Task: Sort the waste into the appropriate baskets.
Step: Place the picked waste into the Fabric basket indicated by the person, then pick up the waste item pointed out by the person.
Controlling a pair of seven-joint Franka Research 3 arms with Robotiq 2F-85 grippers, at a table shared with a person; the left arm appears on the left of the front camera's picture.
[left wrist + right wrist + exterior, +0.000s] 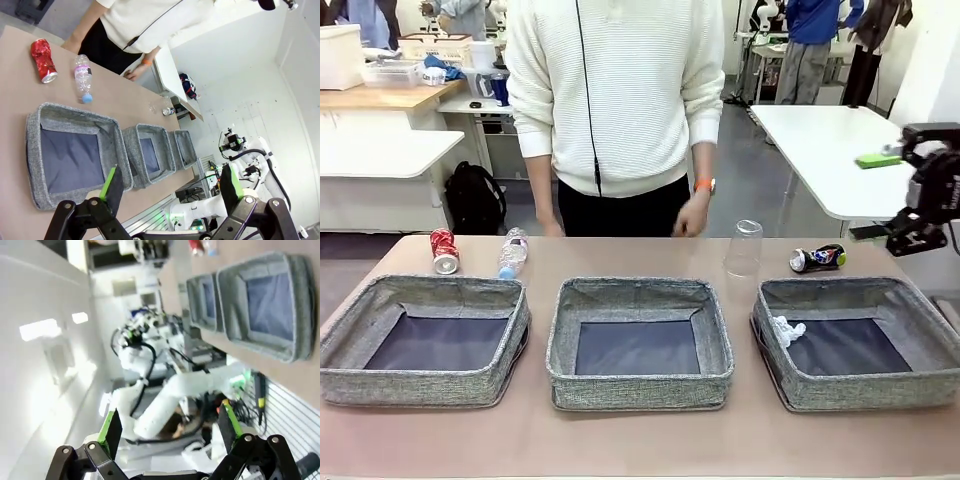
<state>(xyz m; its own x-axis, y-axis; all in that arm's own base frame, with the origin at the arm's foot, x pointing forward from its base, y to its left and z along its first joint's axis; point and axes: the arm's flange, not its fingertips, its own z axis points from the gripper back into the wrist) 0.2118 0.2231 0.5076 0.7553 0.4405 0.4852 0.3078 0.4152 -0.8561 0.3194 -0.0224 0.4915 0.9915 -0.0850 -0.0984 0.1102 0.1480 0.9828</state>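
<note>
Three grey woven baskets stand in a row: left (420, 385), middle (640, 375), right (865, 388). A crumpled white paper ball (786, 330) lies in the right basket. Behind the baskets lie a red crushed can (444, 250), a clear bottle (513, 252), an upside-down clear cup (744, 247) and a dark crushed can (818, 259). My left gripper (171, 185) is open and empty, high up, with the left basket (75, 155) ahead of it. My right gripper (168, 430) is open and empty, high above the right basket, with a basket (270, 305) ahead of it.
A person in a white sweater stands at the far edge with one hand (692, 215) resting near the cup. My right arm (925, 190) is raised at the right edge. Bare table runs in front of the baskets.
</note>
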